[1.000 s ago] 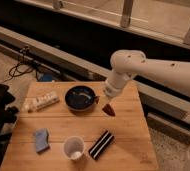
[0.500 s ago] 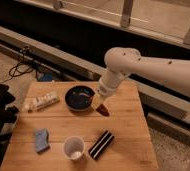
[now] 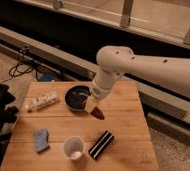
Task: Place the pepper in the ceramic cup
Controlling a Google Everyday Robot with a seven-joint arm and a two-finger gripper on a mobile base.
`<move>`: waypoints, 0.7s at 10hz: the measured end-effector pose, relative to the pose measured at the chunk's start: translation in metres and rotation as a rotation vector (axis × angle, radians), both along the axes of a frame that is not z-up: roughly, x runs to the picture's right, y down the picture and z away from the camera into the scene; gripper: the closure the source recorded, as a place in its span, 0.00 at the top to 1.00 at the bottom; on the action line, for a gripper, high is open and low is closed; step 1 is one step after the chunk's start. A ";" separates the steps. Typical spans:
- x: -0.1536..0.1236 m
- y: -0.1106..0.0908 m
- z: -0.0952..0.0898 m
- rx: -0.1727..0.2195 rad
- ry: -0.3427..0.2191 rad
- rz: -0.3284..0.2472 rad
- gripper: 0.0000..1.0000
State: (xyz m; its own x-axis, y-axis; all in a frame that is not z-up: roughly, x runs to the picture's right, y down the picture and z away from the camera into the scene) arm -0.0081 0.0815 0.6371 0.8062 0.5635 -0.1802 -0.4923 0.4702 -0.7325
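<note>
My gripper (image 3: 94, 106) hangs from the white arm over the middle of the wooden table (image 3: 128, 125), just right of the dark bowl. It is shut on the pepper (image 3: 98, 114), a small dark red chili that sticks out below it, held above the tabletop. The ceramic cup (image 3: 74, 148), small, white and round, stands upright near the table's front edge, below and left of the gripper and apart from it.
A wide dark bowl (image 3: 78, 96) sits at the back centre, touching the gripper's left side in view. A black-and-white striped bar (image 3: 101, 144) lies right of the cup. A blue sponge (image 3: 40, 140) lies front left. A white packet (image 3: 40, 101) lies back left.
The arm has swung left and slightly down towards the front, carrying the pepper with it from right of the bowl towards the table's middle. Nothing else moved.
</note>
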 end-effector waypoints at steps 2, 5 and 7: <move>0.000 0.000 -0.003 0.018 -0.039 0.025 0.00; -0.014 0.011 -0.013 0.002 -0.245 0.122 0.00; -0.024 0.023 -0.016 -0.022 -0.352 0.157 0.00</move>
State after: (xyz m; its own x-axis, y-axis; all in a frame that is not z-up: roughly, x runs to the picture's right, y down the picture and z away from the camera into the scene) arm -0.0321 0.1042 0.6215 0.7255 0.6838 0.0783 -0.2738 0.3911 -0.8787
